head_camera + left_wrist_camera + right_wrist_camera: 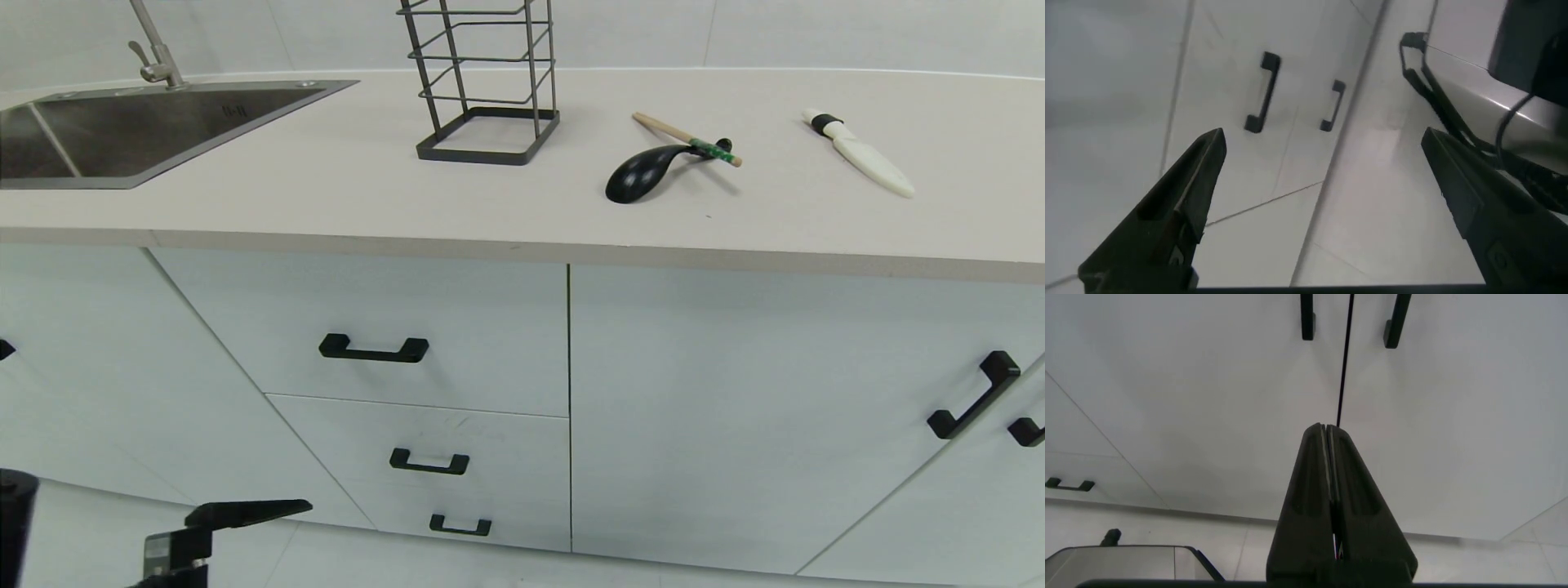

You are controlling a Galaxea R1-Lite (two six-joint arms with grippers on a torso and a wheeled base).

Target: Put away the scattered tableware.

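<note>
Right of the wire rack (488, 90) lie a black spoon (641, 173) touching a wooden chopstick (686, 139) and, farther right, a white knife (857, 153). The left gripper (1321, 143) gapes. The right gripper (1324, 431) is pressed together, empty. Best to lift the right arm and spread its fingers first.

The wire rack (490, 82) near the counter's (326, 204) back edge was cut off at the top, as was the faucet (155, 49) at the back left corner. The sink (122, 131) ran past the picture's left edge. Whether the wooden chopstick (665, 129) touching the black spoon's (641, 175) handle was single or paired was too small to tell.
</note>
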